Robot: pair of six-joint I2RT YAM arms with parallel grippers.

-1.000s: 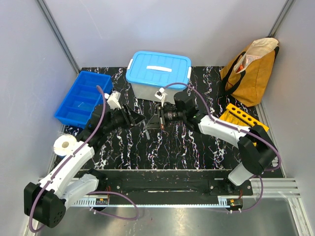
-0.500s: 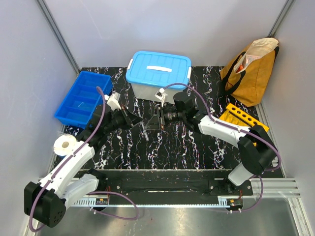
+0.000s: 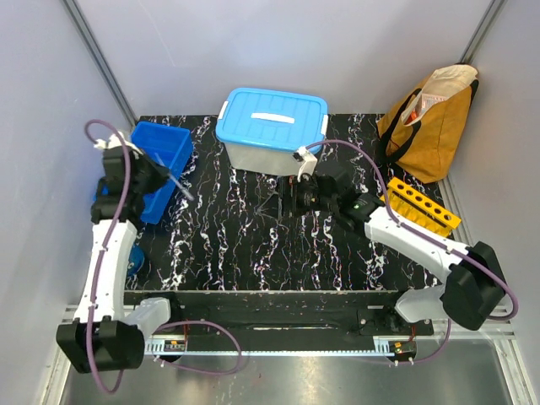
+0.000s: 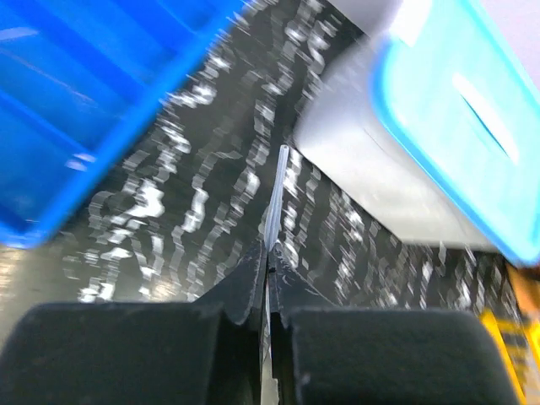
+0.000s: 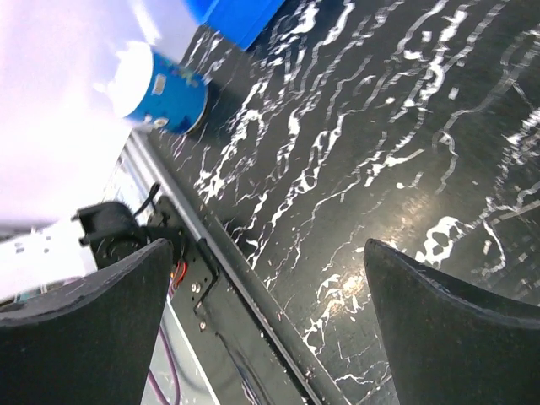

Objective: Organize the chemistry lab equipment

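My left gripper (image 3: 159,176) hangs at the inner edge of the blue divided tray (image 3: 173,142), shut on a thin transparent tube (image 3: 180,189). In the left wrist view the tube (image 4: 277,194) sticks out forward past the pinched fingertips of the left gripper (image 4: 268,253), above the marbled table. My right gripper (image 3: 291,191) stands open in front of the white tub, above the table's middle. Its wrist view shows the right gripper (image 5: 270,321) with jaws wide apart and only bare table between them. The yellow-orange rack (image 3: 422,205) lies at the right.
A white tub with a blue lid (image 3: 272,126) stands at the back centre. A mustard tote bag (image 3: 434,118) leans in the back right corner. A blue-and-white roll (image 5: 160,84) sits near the front left, by the table's edge rail (image 5: 245,287).
The right gripper opened and let go of the tube. The left gripper shut on it and swung left from the table's middle to the blue tray; the right arm drew back slightly.
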